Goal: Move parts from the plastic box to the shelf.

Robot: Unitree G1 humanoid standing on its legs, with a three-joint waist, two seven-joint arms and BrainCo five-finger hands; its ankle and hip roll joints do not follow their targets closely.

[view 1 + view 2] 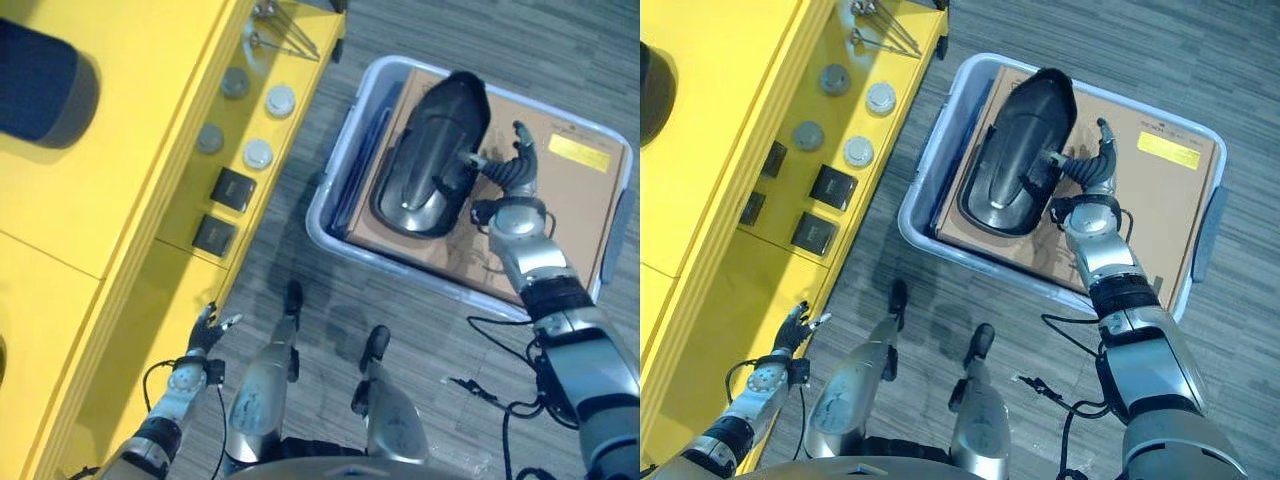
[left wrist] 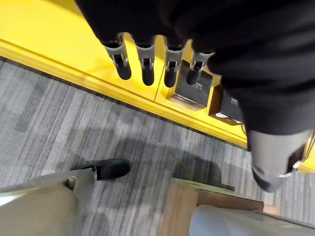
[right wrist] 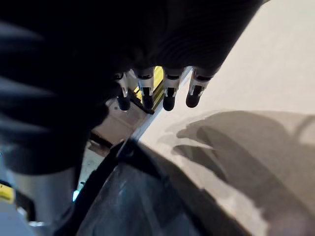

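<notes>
A pale plastic box [image 1: 318, 205] stands on a cardboard box, lined with a brown cardboard sheet [image 1: 570, 200]. A large black curved part [image 1: 430, 150] lies on the cardboard. My right hand [image 1: 512, 170] hovers over the cardboard at the part's right edge. Its fingers [image 3: 167, 93] are straight and open and hold nothing, while the thumb points toward the part [image 3: 147, 196]. The yellow shelf [image 1: 120, 200] runs along the left. My left hand [image 1: 205, 332] is low by the shelf's front edge, open, with its fingers [image 2: 147, 64] spread and empty.
On the shelf lie several round silver discs [image 1: 257, 153], two black square pieces [image 1: 236, 188] and thin metal rods [image 1: 285, 35]. A dark rounded object [image 1: 40, 80] sits at the shelf's far left. Grey striped floor separates shelf and box.
</notes>
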